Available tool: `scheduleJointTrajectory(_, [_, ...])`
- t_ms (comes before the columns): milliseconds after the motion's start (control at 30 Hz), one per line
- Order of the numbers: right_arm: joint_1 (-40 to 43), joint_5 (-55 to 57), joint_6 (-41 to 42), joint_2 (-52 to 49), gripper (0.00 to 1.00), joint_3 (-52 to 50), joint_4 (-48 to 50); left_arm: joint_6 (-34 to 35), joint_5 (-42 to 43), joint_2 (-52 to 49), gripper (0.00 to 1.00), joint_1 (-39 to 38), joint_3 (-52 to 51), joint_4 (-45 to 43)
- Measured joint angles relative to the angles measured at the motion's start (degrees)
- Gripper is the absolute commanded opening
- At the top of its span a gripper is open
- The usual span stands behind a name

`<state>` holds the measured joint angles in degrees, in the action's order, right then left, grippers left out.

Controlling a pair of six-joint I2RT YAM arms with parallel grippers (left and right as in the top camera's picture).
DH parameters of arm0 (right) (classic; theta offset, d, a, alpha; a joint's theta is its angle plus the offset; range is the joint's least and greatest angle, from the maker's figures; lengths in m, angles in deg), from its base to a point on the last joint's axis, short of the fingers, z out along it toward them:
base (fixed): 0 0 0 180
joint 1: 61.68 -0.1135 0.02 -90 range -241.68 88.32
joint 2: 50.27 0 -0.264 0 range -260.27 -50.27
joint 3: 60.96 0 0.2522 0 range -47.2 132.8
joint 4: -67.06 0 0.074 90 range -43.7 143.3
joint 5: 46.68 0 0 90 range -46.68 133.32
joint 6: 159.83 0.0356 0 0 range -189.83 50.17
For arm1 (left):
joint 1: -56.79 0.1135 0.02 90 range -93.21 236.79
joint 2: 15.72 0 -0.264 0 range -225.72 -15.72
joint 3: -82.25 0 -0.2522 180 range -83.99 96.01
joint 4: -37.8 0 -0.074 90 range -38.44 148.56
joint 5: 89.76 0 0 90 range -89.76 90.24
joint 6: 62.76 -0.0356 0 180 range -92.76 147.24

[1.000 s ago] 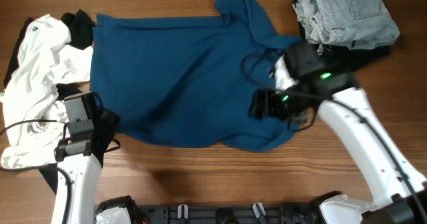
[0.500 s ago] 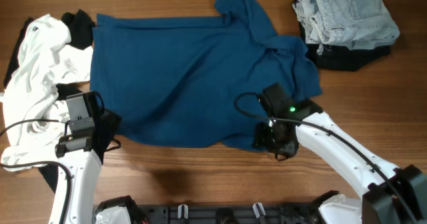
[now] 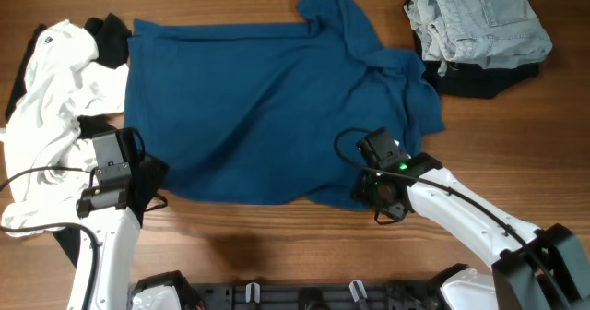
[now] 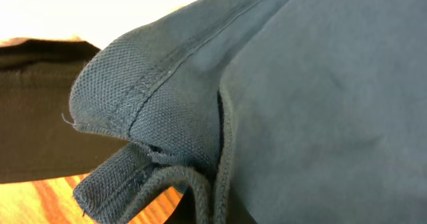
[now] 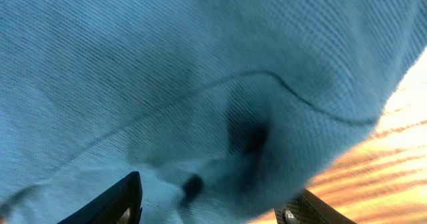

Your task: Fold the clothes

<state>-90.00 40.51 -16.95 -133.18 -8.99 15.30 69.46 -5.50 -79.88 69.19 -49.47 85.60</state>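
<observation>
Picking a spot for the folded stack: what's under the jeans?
Black cloth lies under the jeans, sticking out along their near and left edges. How far it runs beneath them, and whether anything else lies there, is covered.

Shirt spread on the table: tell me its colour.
The shirt is plain deep teal-blue, clearest in the overhead view.

matt knitted cloth shirt [image 3: 267, 107], grained wood table [image 3: 277, 245].

Bright even light, shirt [image 5: 200, 84] blurred up close
</observation>
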Motion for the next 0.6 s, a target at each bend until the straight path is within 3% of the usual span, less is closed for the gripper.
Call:
scheduleJointTrajectory(200, [0.0, 0.2, -0.9, 0.0, 0.32, 0.0, 1.2, 0.0, 0.0, 0.0, 0.04, 0.0, 0.0, 1.4])
scheduleJointTrajectory(233, [0.0, 0.0, -2.9, 0.0, 0.20, 0.0, 1.1, 0.0, 0.0, 0.0, 0.04, 0.0, 0.0, 1.8])
scheduleJointTrajectory(300, [0.0, -0.6, -4.9, 0.0, 0.05, 0.0, 0.7, 0.0, 0.0, 0.0, 0.04, 0.0, 0.0, 2.5])
scheduleJointTrajectory(600, [0.5, -1.5, -8.0, 0.1, 0.04, -0.2, -4.1, -0.2, 0.0, 0.0, 0.04, 0.0, 0.0, 5.9])
